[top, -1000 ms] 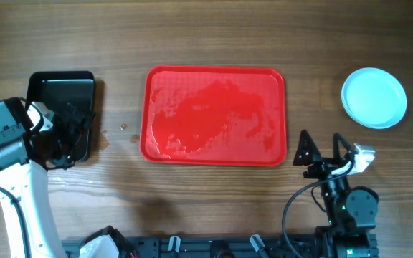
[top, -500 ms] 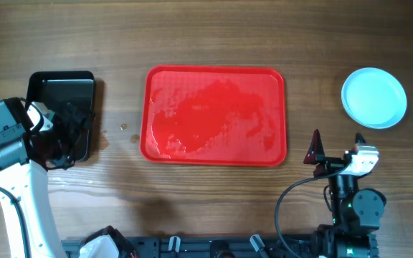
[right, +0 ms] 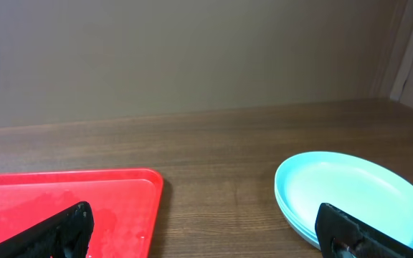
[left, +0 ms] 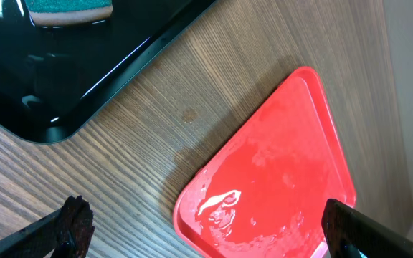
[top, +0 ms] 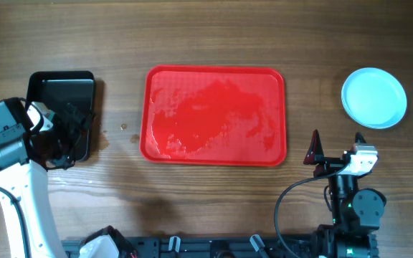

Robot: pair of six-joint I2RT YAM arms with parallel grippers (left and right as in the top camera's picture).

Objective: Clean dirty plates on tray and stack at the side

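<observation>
The red tray [top: 214, 115] lies in the middle of the table with no plate on it, only a wet sheen. A stack of pale blue plates [top: 373, 97] sits on the wood at the far right, off the tray. My right gripper [top: 335, 148] hovers open near the front edge, between the tray's right corner and the stack. In the right wrist view the tray [right: 63, 193] is left of the open gripper [right: 206, 233] and the plates [right: 350, 190] are to its right. My left gripper [top: 69, 136] stands open and holds nothing at the black tray's near right corner.
A glossy black tray [top: 49, 89] sits at the far left. In the left wrist view a green sponge [left: 69, 8] rests in it [left: 63, 72]. A small spot [top: 124, 127] marks the wood between the two trays. Cables and arm bases run along the front edge.
The right gripper has drawn back to the right, then held still. The left arm, tray and plates have not moved.
</observation>
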